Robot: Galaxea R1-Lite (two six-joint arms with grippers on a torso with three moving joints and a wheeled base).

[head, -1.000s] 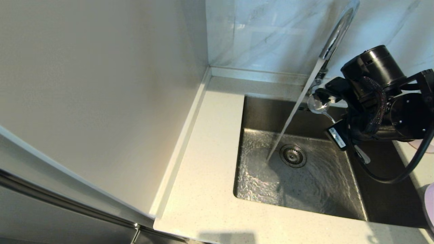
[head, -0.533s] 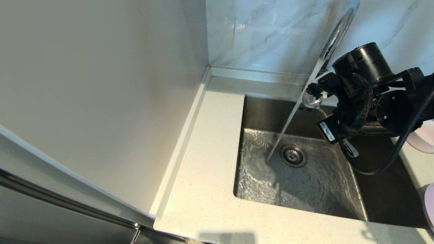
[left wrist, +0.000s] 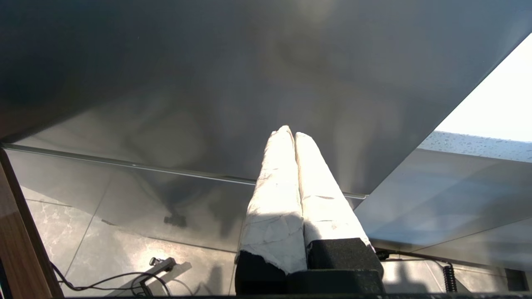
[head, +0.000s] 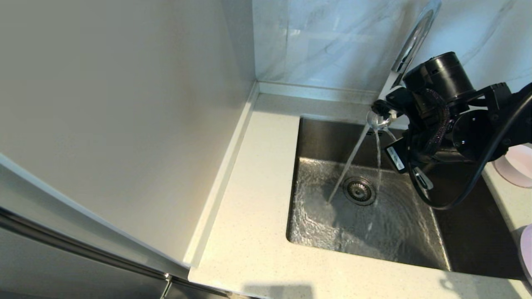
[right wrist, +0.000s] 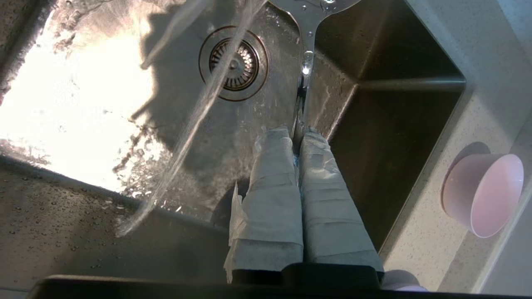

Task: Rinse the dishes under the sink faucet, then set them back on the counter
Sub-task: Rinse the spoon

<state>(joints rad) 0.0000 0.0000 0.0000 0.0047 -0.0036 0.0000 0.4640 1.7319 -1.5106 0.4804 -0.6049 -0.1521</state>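
Spoon (head: 377, 120) held out over the far side of the sink (head: 399, 232), bowl end just touching the stream (head: 349, 164) from the faucet (head: 411, 39), so that a second thin trickle spills down off it. Handle pinched between the closed fingers of the right gripper (right wrist: 297, 133). Rinsing of the spoon judged under way. Pink bowl (right wrist: 484, 193) waiting on the counter (head: 253, 232) to the right of the sink. Next, probably: turn the spoon in the water, then carry it right and set it down by the bowl. Left gripper (left wrist: 289, 133) parked apart, fingers pressed together, empty.
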